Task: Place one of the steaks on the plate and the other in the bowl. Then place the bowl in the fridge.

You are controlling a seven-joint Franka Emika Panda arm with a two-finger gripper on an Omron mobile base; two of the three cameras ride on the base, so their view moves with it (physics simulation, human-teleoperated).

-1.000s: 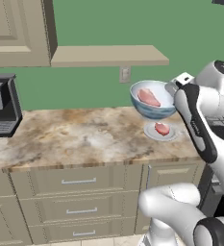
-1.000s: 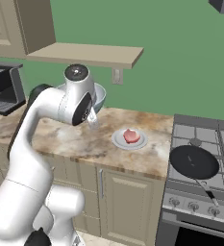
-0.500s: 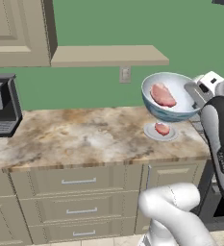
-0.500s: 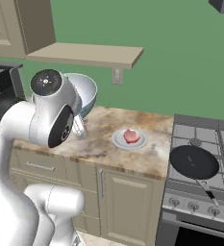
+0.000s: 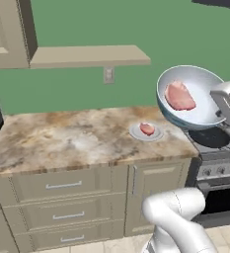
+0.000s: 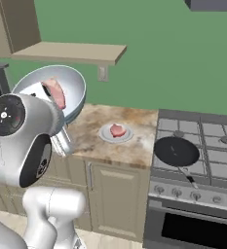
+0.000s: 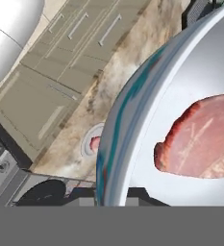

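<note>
A white robot arm holds a deep round bowl (image 5: 195,101) up in the air, tilted on its side so its white inside faces the room. A piece of pink-red raw steak (image 5: 179,96) lies against the inside of the bowl. The end effector (image 5: 224,111) meets the bowl at its rim, on the right in the left base view, pinching that rim; its fingers show on either side of it in the hand view. The bowl hangs in front of the marble-patterned tabletop (image 5: 62,141), close to the robot. On the tabletop sits a small white-grey plate (image 5: 156,134) with a second steak (image 5: 147,129) on it. A black frying pan (image 6: 176,151) rests on the stove just beside the plate.
</note>
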